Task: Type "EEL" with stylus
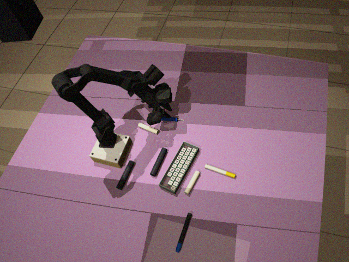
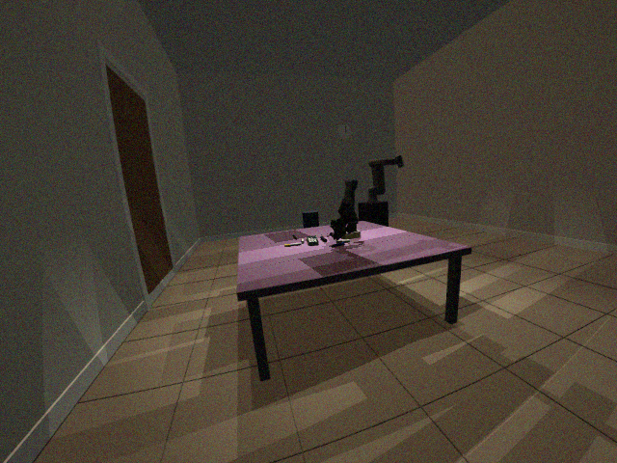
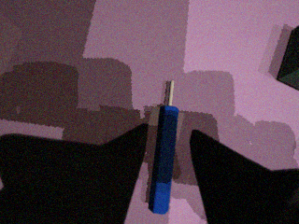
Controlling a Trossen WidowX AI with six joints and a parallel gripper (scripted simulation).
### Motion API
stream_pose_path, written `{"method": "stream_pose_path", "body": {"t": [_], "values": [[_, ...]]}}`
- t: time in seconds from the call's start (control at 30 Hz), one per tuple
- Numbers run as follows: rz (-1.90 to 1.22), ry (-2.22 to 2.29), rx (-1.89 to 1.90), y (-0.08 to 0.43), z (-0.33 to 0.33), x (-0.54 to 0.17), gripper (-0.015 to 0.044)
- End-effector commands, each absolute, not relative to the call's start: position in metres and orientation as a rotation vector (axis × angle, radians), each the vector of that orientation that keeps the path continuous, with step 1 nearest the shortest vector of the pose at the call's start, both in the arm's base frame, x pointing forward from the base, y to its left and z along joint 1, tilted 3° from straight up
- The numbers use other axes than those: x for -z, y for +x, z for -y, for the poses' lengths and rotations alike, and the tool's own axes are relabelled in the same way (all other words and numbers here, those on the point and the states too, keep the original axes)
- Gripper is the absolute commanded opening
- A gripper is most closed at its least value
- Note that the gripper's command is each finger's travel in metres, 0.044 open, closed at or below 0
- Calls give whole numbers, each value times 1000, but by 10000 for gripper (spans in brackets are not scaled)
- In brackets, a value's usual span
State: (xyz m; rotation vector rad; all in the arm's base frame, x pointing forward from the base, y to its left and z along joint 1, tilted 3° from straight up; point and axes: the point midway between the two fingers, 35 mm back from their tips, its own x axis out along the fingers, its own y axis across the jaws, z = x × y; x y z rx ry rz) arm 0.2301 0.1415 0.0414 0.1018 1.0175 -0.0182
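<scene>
The stylus (image 1: pixel 169 119) (image 3: pixel 164 161) lies between the parted fingers of the open gripper (image 1: pixel 162 114) (image 3: pixel 169 133) (room shows either side).

The bent arm (image 1: pixel 98 74) (image 2: pixel 347 204) reaches out, its end effector (image 1: pixel 161 117) (image 3: pixel 169 133) angled downward with parted fingers.

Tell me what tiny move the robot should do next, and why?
Probably lower the open fingers a little around the blue stylus, because it lies between them with a gap on both sides, so they aren't gripping it.
</scene>
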Motion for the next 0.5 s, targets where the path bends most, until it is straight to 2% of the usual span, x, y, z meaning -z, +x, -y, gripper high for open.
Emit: {"method": "stream_pose_path", "body": {"t": [0.0,0.47], "values": [[-1019,100,23,229,-140,-37,150],[-1019,100,23,229,-141,-29,150]]}}
